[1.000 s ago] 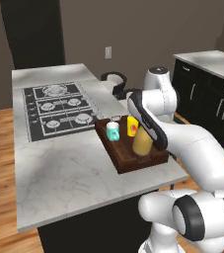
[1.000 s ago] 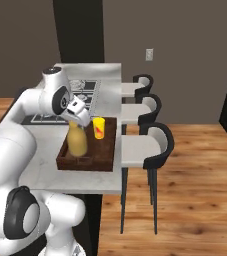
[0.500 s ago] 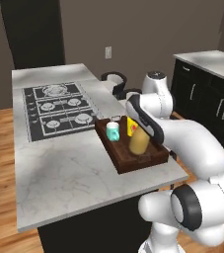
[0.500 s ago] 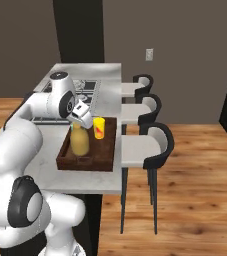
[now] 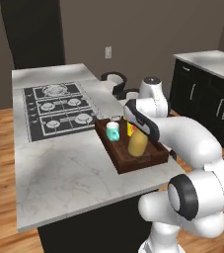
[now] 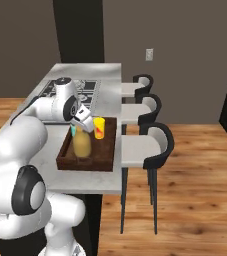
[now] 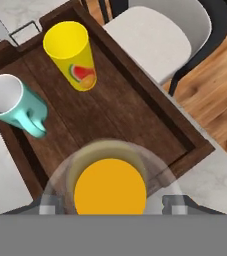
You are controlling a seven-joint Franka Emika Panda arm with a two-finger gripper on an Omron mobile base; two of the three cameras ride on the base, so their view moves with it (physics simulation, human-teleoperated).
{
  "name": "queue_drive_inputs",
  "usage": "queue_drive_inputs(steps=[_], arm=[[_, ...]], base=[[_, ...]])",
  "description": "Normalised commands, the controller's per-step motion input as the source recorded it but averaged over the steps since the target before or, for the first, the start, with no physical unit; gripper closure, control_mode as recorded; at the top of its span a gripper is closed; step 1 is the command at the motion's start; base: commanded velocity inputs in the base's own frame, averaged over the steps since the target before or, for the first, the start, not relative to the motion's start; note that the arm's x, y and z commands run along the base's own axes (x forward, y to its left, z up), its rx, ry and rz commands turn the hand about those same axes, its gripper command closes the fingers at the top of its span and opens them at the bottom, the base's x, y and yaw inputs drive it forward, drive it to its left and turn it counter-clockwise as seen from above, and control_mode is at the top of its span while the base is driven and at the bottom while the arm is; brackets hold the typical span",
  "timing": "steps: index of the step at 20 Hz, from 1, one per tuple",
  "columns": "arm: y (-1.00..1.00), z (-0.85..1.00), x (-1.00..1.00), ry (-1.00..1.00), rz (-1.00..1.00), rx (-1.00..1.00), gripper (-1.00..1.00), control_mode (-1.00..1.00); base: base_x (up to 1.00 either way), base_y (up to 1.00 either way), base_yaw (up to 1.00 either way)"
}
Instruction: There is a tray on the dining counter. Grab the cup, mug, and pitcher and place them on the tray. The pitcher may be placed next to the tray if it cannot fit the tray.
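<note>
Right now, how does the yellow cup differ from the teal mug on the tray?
The cup is yellow with a red fruit design; the mug is plain teal with a white inside. The cup is handleless and tapers downward, while the mug is straight-sided with a handle. The cup stands taller than the mug. Both stand upright and apart at one end of the wooden tray.
</note>
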Motion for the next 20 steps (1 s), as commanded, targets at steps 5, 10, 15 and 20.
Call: queue_drive_inputs(steps=[5,10,15,20], arm=[[0.09,-0.28,0.24,0.00,-0.04,0.00,1.00,-1.00],[0.15,-0.27,0.33,0.00,-0.04,0.00,1.00,-1.00],[0.06,-0.34,0.03,0.04,-0.03,0.00,-1.00,-1.00],[-0.01,-0.06,-0.07,0.00,-0.02,0.01,-1.00,-1.00]], base=[[0.00,0.00,0.00],[0.00,0.00,0.00],[0.00,0.00,0.00],[0.00,0.00,0.00]])
